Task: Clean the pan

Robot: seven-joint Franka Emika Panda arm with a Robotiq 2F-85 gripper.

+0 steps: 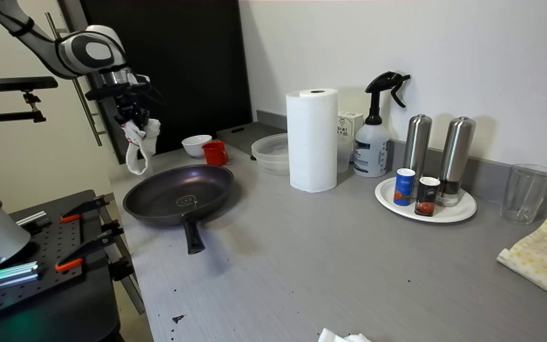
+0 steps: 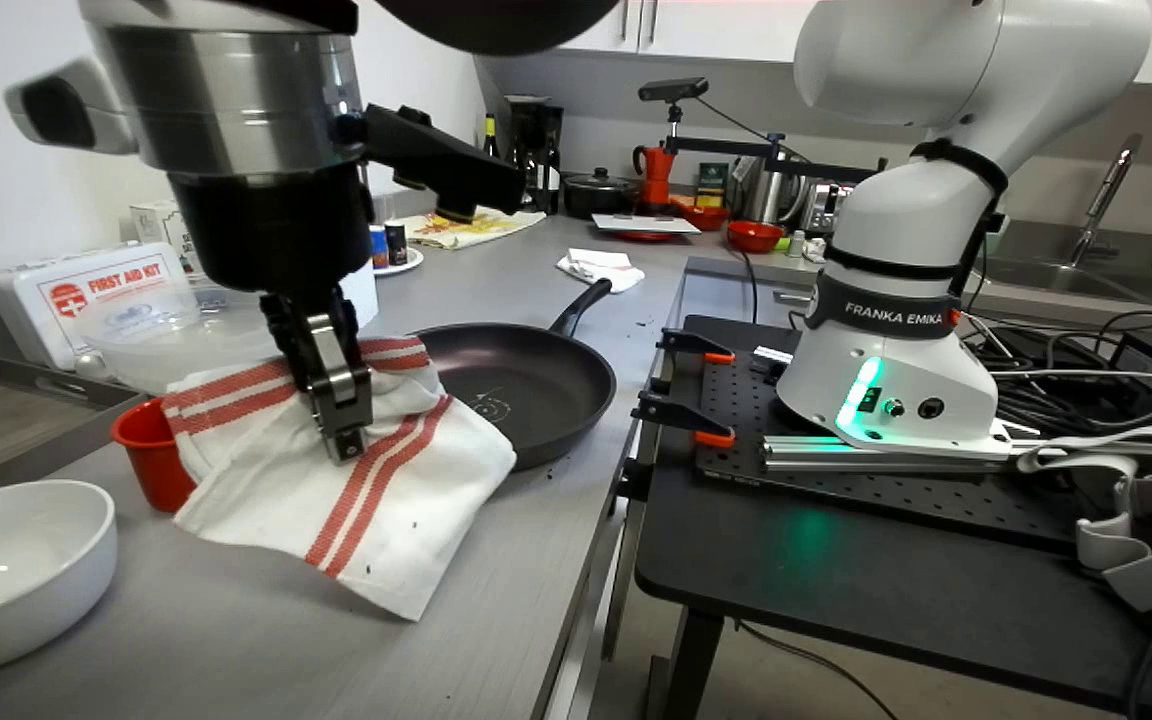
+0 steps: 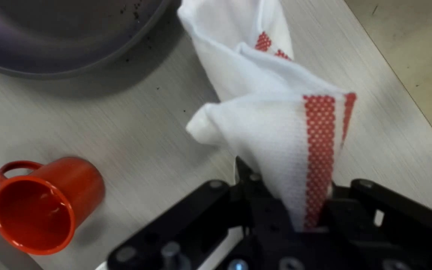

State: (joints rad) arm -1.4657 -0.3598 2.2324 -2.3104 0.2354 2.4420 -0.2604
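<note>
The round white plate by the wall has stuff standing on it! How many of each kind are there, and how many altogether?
Tall silver grinders: 2
Small blue shaker: 1
Small black shaker: 1
Total: 4

- Ext. views: bright, fairly even indoor light; wall (image 1: 468, 52) pale, black panel (image 1: 178, 71) v. dark w/ detail lost.
- Paper roll (image 1: 311, 142) v. bright in an ext. view, little texture left.
- Soft shadows fall to pic right in an ext. view: steel grinders (image 1: 457, 152) onto wall, pan (image 1: 178, 192) onto counter (image 1: 311, 266).
- Both ext. views: green glow on robot base (image 2: 896, 360), reflected dimly in black table (image 2: 886, 590).
- White bowl (image 2: 26, 590): small glare spots inside.
- Wrist view: purplish sheen in pan, soft shadow by its rim; glossy highlights on red mug (image 3: 68, 187).
- Pincer (image 3: 287, 183) dark, out of focus; cloth (image 3: 272, 123) blurs nr. it.
</note>
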